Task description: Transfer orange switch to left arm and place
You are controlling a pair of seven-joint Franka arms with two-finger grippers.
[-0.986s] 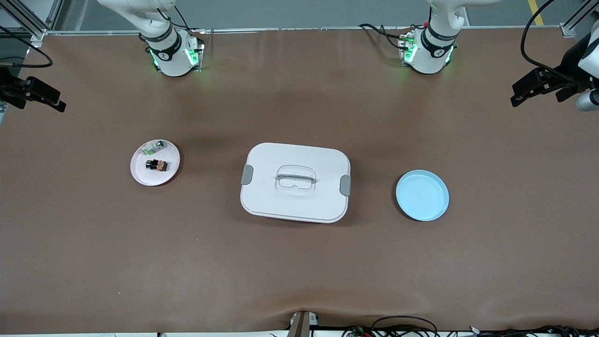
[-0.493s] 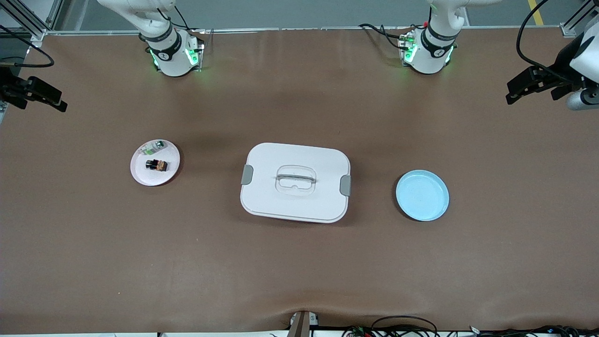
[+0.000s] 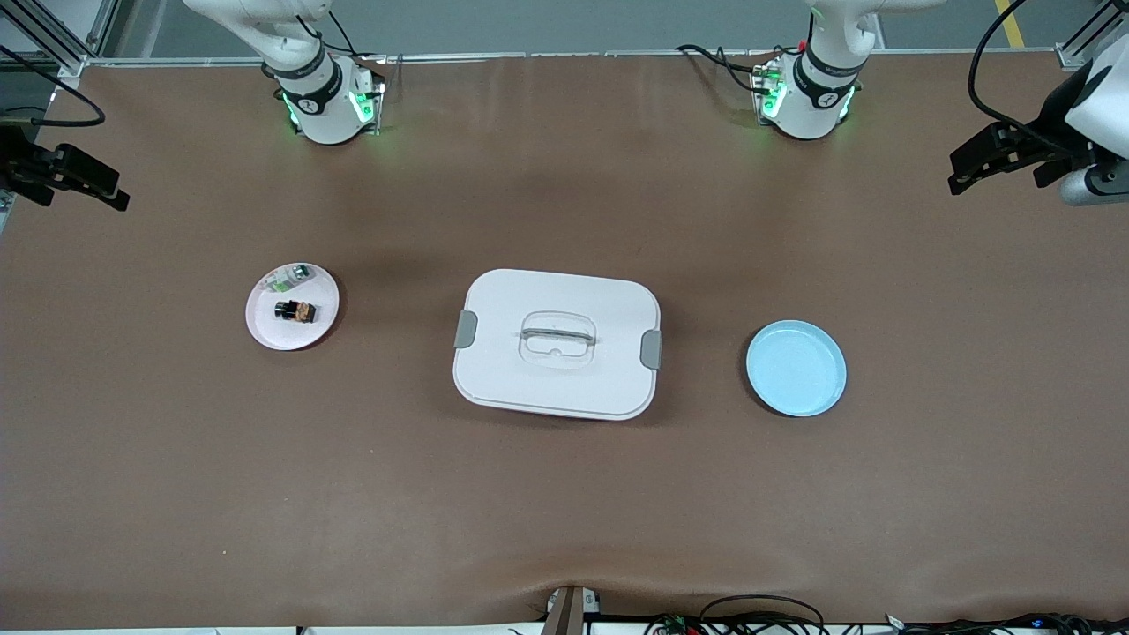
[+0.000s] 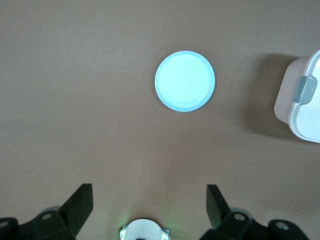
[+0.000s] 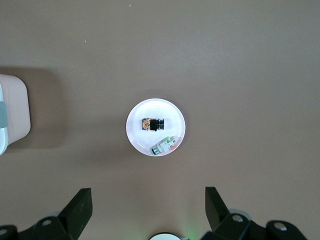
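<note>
The orange switch (image 3: pixel 295 310) (image 5: pixel 153 123), small and black with an orange-brown band, lies on a white plate (image 3: pixel 267 328) (image 5: pixel 149 109) toward the right arm's end of the table. The white box (image 3: pixel 557 344) with grey clips stands in the middle of the table; its corner shows in the right wrist view (image 5: pixel 12 115) and the left wrist view (image 4: pixel 306 107). My right gripper (image 3: pixel 113 196) (image 5: pixel 148 192) hangs open and empty, high over the right arm's end of the table. My left gripper (image 3: pixel 961 176) (image 4: pixel 148 192) hangs open and empty, high over the left arm's end.
A small green-and-clear part (image 3: pixel 291 277) (image 5: pixel 164 145) shares the white plate with the switch. A light blue plate (image 3: pixel 796 368) (image 4: pixel 185 81) sits bare between the box and the left arm's end. Both arm bases (image 3: pixel 328 101) (image 3: pixel 807 97) stand along the table's edge.
The left gripper has drifted a little inward over its end of the table. The right gripper has barely shifted. Nothing on the table has moved.
</note>
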